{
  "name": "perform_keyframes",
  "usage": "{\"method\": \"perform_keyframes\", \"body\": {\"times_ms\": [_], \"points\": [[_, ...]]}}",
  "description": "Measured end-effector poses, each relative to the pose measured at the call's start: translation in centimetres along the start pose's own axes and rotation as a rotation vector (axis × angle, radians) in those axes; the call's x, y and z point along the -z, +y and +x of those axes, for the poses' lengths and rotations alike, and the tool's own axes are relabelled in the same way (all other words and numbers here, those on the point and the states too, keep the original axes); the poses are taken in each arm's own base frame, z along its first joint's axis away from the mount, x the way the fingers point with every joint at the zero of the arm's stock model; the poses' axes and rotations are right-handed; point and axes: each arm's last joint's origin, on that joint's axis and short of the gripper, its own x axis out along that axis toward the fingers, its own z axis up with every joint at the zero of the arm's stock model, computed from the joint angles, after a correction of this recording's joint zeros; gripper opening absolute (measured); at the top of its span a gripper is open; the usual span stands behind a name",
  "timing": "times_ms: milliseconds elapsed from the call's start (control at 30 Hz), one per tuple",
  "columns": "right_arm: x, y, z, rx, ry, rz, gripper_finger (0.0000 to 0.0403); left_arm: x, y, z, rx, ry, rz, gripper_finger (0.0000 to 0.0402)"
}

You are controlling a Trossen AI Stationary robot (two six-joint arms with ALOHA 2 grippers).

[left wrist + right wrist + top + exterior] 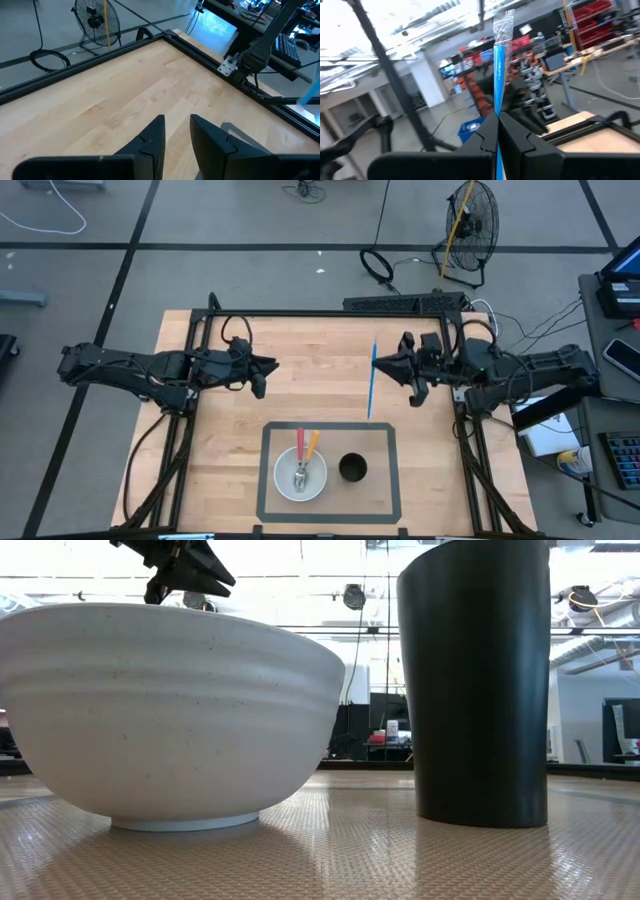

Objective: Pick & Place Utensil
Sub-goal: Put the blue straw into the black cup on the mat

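1. R gripper [378,364] over the right-rear part of the worktop [220,470], jaws clenched on a blue utensil [372,383], gripped near one end.
2. High view: utensil shows as a thin blue line running from the jaws toward the front of the worktop, above the wood, well apart from the bowl [300,473] and cup [352,468].
3. R wrist view: blue shaft [498,80] rises from between the closed fingers [485,132]; a clear wrapped tip sits at its far end.
4. L gripper [268,366] idle over the left-rear worktop, jaws released w/ a narrow gap, nothing in them.
5. White bowl sits in a dark taped rectangle [264,480] at front centre; holds a red-handled utensil [300,442] and an orange-handled utensil [311,445], heads down in the bowl.
6. Black cup just beside the bowl, on its right, same rectangle; upright in the low view.
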Motion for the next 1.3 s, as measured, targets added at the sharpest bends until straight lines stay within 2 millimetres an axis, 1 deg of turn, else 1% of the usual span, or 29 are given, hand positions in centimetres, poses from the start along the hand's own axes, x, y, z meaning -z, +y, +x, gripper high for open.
{"method": "perform_keyframes", "body": {"times_ms": [167,267,400,533,733,967,1200,1300], "points": [[0.8,1.9,-0.3,-0.090,0.035,-0.033,0.0000,0.0,0.0,0.0,0.000,0.000,-0.002,0.0093],[1.5,3.0,-0.2,-0.135,0.042,-0.067,0.0000,0.0,0.0,0.0,0.001,-0.001,-0.011,0.0093],[2.8,4.3,0.7,-0.186,0.042,-0.105,0.0000,0.0,0.0,0.0,0.002,-0.004,-0.020,0.0093],[4.4,5.1,1.7,-0.215,0.063,-0.110,0.0000,-0.1,0.0,0.0,0.002,-0.004,-0.037,0.0093],[6.7,5.9,2.7,-0.232,0.134,-0.105,0.0000,0.0,0.0,0.0,0.003,-0.003,-0.053,0.0093],[8.6,6.7,3.6,-0.262,0.144,-0.096,0.0000,0.0,0.0,0.0,0.007,0.000,-0.059,0.0093],[11.0,6.9,4.5,-0.204,0.184,-0.127,0.0000,0.0,0.0,0.0,0.013,0.004,-0.059,0.0093],[12.1,6.5,4.2,-0.190,0.181,-0.123,0.0000,0.0,-0.1,0.0,0.018,0.008,-0.055,0.0093]]}}
